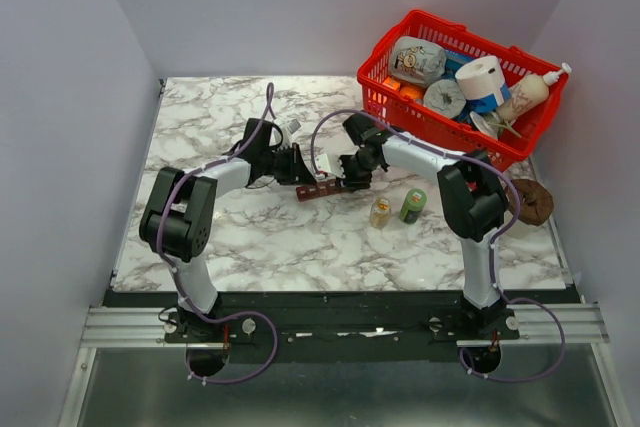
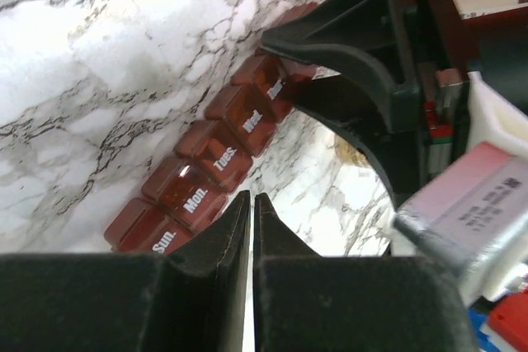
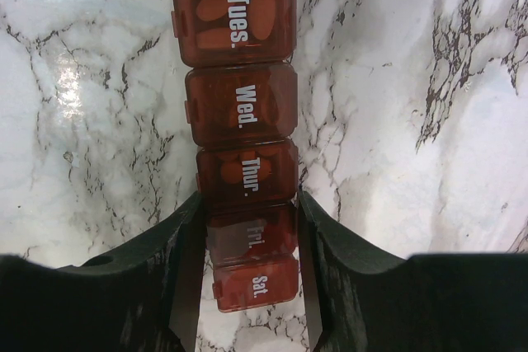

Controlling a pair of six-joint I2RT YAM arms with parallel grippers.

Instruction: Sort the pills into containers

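The dark red-brown pill organiser [image 1: 322, 189] lies on the marble table between both grippers, its lids down. In the right wrist view the organiser [image 3: 239, 105] runs away from me, labelled Tues. to Sat. My right gripper [image 3: 250, 237] straddles the Fri. compartment with its fingers [image 3: 186, 269] against both sides. Orange pills [image 3: 219, 6] show through the Tues. and Thur. lids. In the left wrist view the organiser [image 2: 214, 162] shows Sun. to Wed. My left gripper [image 2: 252, 199] is shut and empty, its tip just beside the Sun./Mon. end. The right gripper's black finger [image 2: 346, 47] covers the far end.
A red mesh basket [image 1: 385, 67] full of items stands at the back right. A small clear tan-capped bottle [image 1: 380, 212] and a green-capped bottle [image 1: 412, 205] stand right of the organiser. A brown ring-shaped thing [image 1: 530, 202] lies at the right edge.
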